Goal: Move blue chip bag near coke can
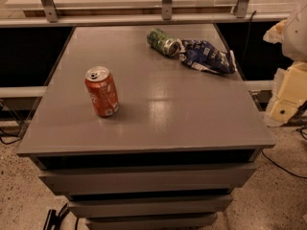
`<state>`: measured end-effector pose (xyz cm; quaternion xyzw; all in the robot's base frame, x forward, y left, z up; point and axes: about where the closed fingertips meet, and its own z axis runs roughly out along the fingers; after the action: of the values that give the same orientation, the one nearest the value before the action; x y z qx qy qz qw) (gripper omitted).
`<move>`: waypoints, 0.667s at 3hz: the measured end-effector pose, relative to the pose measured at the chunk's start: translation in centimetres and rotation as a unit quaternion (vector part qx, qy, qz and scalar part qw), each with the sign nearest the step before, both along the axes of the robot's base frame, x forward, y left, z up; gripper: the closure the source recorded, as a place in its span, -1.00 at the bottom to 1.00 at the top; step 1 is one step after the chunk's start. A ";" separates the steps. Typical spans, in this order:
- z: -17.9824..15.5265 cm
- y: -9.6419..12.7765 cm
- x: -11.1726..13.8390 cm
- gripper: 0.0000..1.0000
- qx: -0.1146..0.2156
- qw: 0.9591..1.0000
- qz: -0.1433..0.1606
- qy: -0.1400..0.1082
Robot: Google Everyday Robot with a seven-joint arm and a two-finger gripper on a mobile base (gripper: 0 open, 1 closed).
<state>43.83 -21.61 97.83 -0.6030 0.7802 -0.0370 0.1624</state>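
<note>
The blue chip bag (207,56) lies at the counter's (158,114) far right corner, beside a tipped green can (163,42). The coke can (101,91) stands near the left edge — well apart. The gripper (288,92) is off the right edge — spread or not, I cannot tell.

We count one coke can (101,91), one green can (163,42), one blue chip bag (207,56), all left of one gripper (288,96).
</note>
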 end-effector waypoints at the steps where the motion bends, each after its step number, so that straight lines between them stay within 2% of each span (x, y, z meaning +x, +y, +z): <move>1: 0.0 0.0 0.0 -1.00 0.000 1.000 0.000 0.000; 2: -0.1 1.3 2.5 -1.00 0.001 1.000 0.018 -0.015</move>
<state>46.38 -20.28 97.74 -0.6161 0.7667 -0.0427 0.1754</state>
